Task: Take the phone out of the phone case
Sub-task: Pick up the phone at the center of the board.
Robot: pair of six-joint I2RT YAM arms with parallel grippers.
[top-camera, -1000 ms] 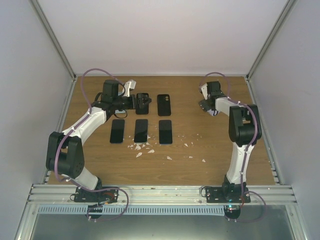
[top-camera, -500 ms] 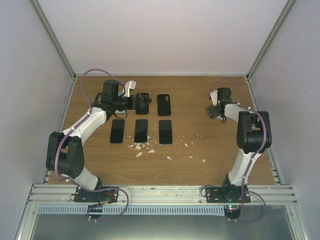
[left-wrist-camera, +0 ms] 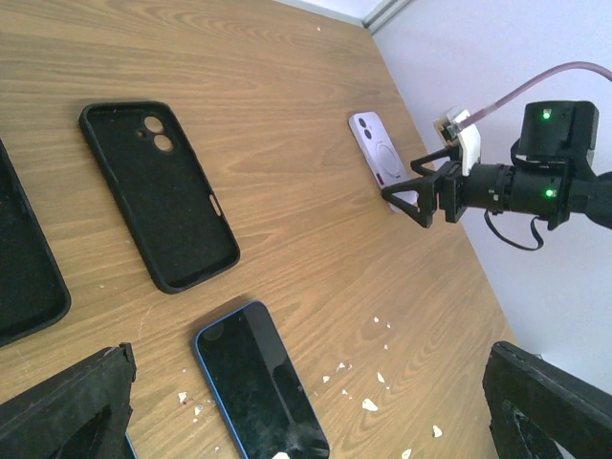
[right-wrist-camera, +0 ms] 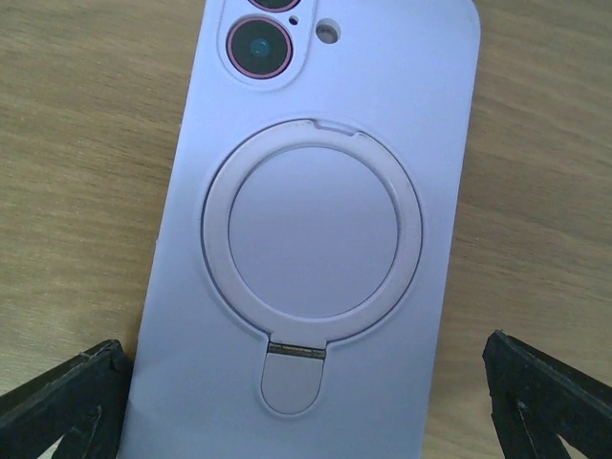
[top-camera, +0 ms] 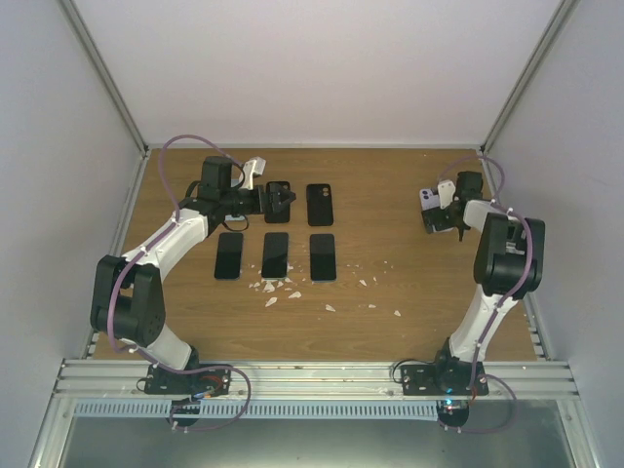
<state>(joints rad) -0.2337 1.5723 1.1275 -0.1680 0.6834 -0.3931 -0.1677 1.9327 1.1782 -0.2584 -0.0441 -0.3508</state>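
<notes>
A lilac phone case (right-wrist-camera: 316, 220) with a round ring stand lies back-up on the wooden table, at the back right in the top view (top-camera: 429, 199). The phone sits inside it; only its camera lenses (right-wrist-camera: 258, 46) show through the cutout. My right gripper (right-wrist-camera: 306, 402) hovers open just over the case's lower end, one finger (right-wrist-camera: 57, 402) on either side and nothing gripped. It also shows in the left wrist view (left-wrist-camera: 421, 196). My left gripper (top-camera: 261, 200) stands open at the back left beside a black case, and holds nothing.
Three dark phones (top-camera: 276, 254) lie in a row mid-table, one with a blue rim (left-wrist-camera: 258, 382). Behind them lie two empty black cases (top-camera: 319, 204), one seen close in the left wrist view (left-wrist-camera: 158, 191). White crumbs (top-camera: 292, 288) are scattered nearby. Enclosure walls stand close.
My right arm has swung to the right and the lilac case under its gripper has shifted along with it. The left arm has not moved. Both grippers stayed open.
</notes>
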